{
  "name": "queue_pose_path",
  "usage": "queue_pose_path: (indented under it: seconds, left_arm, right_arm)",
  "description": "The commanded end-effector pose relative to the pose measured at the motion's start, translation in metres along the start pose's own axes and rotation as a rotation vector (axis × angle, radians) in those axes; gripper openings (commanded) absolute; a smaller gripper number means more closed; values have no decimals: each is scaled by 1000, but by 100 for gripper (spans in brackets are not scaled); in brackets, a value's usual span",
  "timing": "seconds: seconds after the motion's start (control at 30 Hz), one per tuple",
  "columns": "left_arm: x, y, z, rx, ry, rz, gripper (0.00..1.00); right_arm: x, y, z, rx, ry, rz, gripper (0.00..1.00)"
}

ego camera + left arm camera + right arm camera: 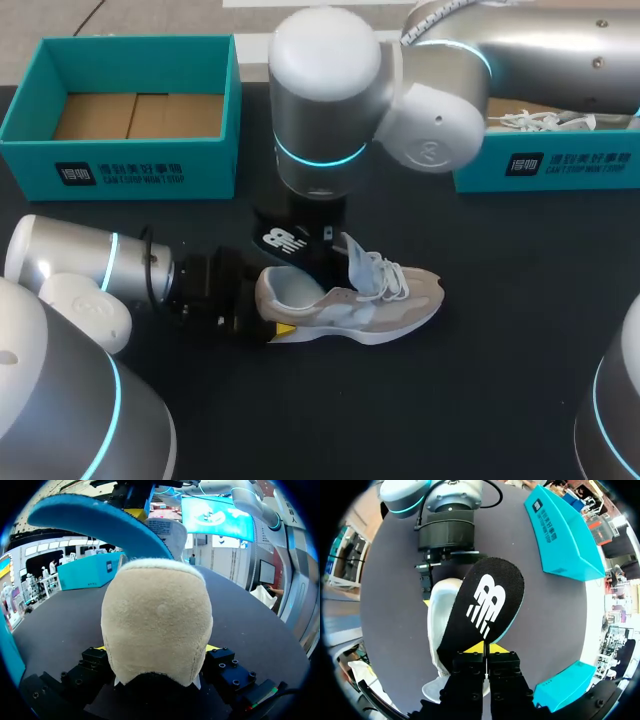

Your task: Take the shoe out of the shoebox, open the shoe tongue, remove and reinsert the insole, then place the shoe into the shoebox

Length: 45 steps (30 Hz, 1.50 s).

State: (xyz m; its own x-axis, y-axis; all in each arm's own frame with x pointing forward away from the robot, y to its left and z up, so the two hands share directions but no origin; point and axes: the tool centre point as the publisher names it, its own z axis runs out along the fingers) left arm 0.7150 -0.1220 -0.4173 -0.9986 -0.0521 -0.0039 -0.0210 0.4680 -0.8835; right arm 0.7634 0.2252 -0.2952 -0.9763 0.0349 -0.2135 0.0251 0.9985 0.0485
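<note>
Jaws of L gripper [268, 305] clamp beige shoe [370, 305] heel; R gripper's [484, 650] pinch black, blue-backed insole [490, 600].

A white logo mark sits on the black insole [487, 602] in my right gripper [484, 649]. The left shoebox [130, 172] and right shoebox [570, 165] each bear a dark emblem and dark lettering (front walls).

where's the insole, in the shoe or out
Out, or nearly: right jaws clamp the insole, raised over the shoe; whether its far end is free, cannot tell.
</note>
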Motion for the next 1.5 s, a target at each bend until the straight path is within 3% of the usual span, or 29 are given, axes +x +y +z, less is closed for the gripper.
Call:
queue_pose_path:
  seconds: [0.03, 0.1, 0.13, 0.17, 0.37, 1.2, 1.5]
  left_arm:
    - [1, 1, 0, -3, 0, 1, 0]
    - [1, 1, 0, -3, 0, 1, 0]
    - [1, 1, 0, -3, 0, 1, 0]
    - [1, 1, 0, -3, 0, 1, 0]
    - [1, 1, 0, -3, 0, 1, 0]
    - [1, 1, 0, -3, 0, 1, 0]
    - [1, 1, 0, -3, 0, 1, 0]
  right_arm:
    - [-2, 6, 3, 7, 19, -11, 0]
    - [-1, 7, 5, -4, 42, -6, 0]
    - [1, 7, 6, -16, 77, -11, 39]
    - [2, 7, 7, -18, 98, 0, 100]
    - [11, -8, 6, -130, 229, 90, 100]
    - [11, -12, 4, -124, 256, 99, 100]
    - [3, -8, -4, -264, 422, 111, 100]
